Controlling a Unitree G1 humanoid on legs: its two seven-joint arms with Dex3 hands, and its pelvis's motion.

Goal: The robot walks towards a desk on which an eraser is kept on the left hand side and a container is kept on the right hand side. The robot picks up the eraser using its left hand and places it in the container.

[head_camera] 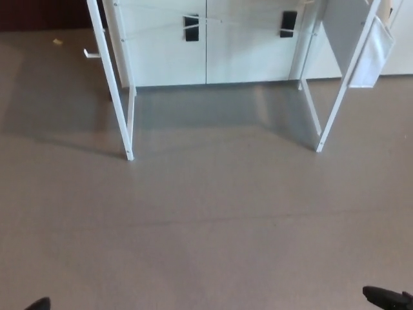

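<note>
Only the white legs of the desk point(120, 90) show, rising out of the top of the head view; its top, the eraser and the container are out of frame. A black tip of my left hand point(39, 303) peeks in at the bottom left corner. A sliver of my right hand point(387, 298) shows at the bottom right edge. Too little of either hand shows to tell how it stands.
White cabinets point(206, 45) with black handles stand behind the desk. The right desk leg point(345, 84) slants down to the grey floor point(213, 226). A small scrap point(57, 42) lies on the floor at the far left.
</note>
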